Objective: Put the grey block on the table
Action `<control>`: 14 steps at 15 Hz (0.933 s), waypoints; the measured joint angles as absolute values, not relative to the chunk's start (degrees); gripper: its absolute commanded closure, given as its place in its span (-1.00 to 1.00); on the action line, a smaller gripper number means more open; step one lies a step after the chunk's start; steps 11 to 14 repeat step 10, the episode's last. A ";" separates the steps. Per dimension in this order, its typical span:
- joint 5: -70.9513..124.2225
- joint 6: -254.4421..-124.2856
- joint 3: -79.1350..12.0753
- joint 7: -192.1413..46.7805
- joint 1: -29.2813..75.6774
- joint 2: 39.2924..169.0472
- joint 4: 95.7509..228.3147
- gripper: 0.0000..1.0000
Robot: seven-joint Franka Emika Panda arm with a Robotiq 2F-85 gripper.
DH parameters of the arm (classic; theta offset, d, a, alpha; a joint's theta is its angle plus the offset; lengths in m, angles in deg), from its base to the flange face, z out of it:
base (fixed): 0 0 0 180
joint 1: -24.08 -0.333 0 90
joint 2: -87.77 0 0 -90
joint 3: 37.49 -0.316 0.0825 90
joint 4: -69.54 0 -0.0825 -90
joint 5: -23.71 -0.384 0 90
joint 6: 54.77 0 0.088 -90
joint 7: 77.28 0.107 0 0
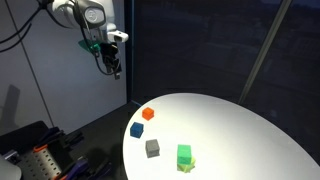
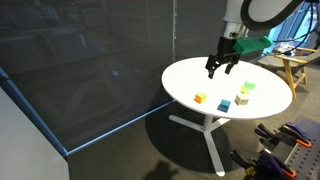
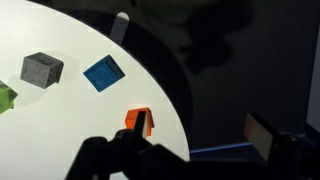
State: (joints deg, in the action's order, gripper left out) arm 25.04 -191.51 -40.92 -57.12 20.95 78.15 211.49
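The grey block (image 1: 152,147) is a small cube that sits on the round white table (image 1: 235,125), near its edge. It shows in the wrist view (image 3: 41,69) at the upper left, and as a pale cube in an exterior view (image 2: 241,99). My gripper (image 1: 113,63) hangs high above the table, off to the side of the blocks, and is open and empty. It also shows in an exterior view (image 2: 222,68). In the wrist view its fingers (image 3: 200,140) are spread wide over the table's edge, with nothing between them.
A blue cube (image 1: 137,130), an orange block (image 1: 148,114) and a green block (image 1: 184,155) lie on the table around the grey block. Dark mesh panels stand behind the table. The table's rim (image 3: 170,90) drops off to dark floor.
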 measured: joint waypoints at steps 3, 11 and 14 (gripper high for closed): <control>24.64 -191.34 -41.14 -57.12 20.95 76.36 212.17 -1.00; 24.53 -191.09 -41.33 -57.12 20.98 74.99 212.92 -1.00; 24.53 -191.09 -41.33 -57.12 20.98 74.99 212.92 -1.00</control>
